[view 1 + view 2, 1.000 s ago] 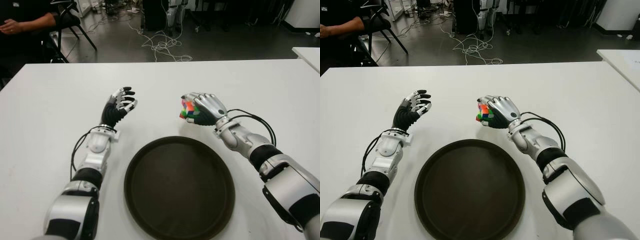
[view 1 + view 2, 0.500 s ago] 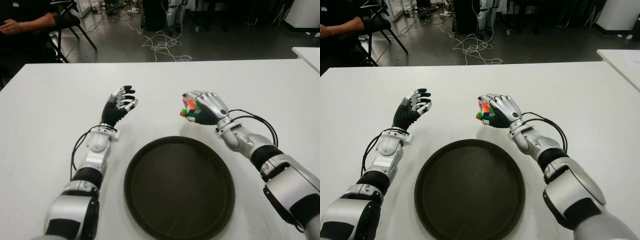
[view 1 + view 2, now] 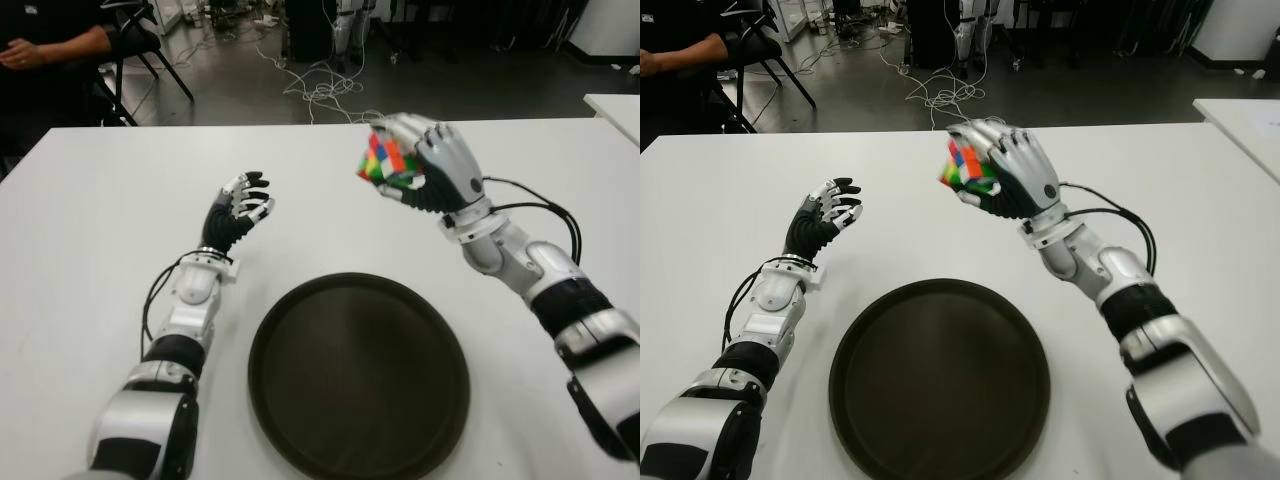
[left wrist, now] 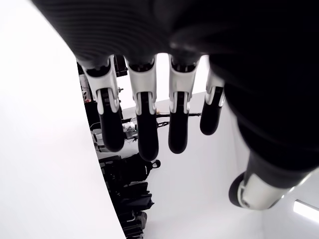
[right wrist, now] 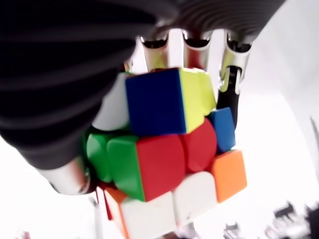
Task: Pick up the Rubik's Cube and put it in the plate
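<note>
One dark round plate (image 3: 358, 375) lies on the white table (image 3: 90, 220) at the near centre, with nothing in it. One left hand (image 3: 238, 210) shows left of the plate, fingers loosely spread, holding nothing. One right hand (image 3: 430, 160) is raised above the table beyond the plate's far right, fingers curled around the single Rubik's Cube (image 3: 388, 160). One seated person (image 3: 50, 45) at far left.

The fingers (image 5: 169, 47) hide the Rubik's Cube's (image 5: 169, 149) far side.
</note>
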Controlling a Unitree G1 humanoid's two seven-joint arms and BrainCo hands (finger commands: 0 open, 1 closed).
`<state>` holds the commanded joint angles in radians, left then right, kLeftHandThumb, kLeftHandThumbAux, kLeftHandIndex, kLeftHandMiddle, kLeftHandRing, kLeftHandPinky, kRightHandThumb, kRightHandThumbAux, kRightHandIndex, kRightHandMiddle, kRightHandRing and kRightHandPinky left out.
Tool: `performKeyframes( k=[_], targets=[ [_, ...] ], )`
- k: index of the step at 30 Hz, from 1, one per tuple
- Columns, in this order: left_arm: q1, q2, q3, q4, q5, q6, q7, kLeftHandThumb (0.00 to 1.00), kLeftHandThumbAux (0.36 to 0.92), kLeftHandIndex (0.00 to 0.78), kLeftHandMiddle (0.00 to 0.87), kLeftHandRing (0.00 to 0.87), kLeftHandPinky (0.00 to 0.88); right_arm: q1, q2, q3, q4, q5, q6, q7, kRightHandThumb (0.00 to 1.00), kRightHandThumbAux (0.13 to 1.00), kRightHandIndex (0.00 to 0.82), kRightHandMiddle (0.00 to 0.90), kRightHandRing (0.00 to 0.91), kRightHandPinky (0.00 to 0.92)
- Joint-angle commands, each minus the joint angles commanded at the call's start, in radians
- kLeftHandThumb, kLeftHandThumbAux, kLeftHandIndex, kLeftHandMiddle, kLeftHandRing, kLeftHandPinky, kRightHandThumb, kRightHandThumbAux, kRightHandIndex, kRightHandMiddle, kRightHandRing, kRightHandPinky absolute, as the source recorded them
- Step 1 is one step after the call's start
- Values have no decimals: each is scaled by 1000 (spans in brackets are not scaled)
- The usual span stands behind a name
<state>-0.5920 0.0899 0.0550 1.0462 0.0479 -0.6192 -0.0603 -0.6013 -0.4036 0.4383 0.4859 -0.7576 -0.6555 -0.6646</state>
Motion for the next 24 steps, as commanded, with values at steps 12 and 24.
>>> performKeyframes(
  k=[12, 24],
  targets=[
    [5, 0, -1, -10, -2, 5, -7, 35, 694, 214, 268, 268, 266, 74, -68, 54, -189, 267, -7, 625, 828, 695, 374, 544, 631, 657],
    [13, -4, 1, -27, -10, 13, -11, 41, 706, 216, 273, 275, 287, 46, -66, 156, -175, 455, 141, 1183, 824, 698, 371, 515, 577, 583]
  ],
)
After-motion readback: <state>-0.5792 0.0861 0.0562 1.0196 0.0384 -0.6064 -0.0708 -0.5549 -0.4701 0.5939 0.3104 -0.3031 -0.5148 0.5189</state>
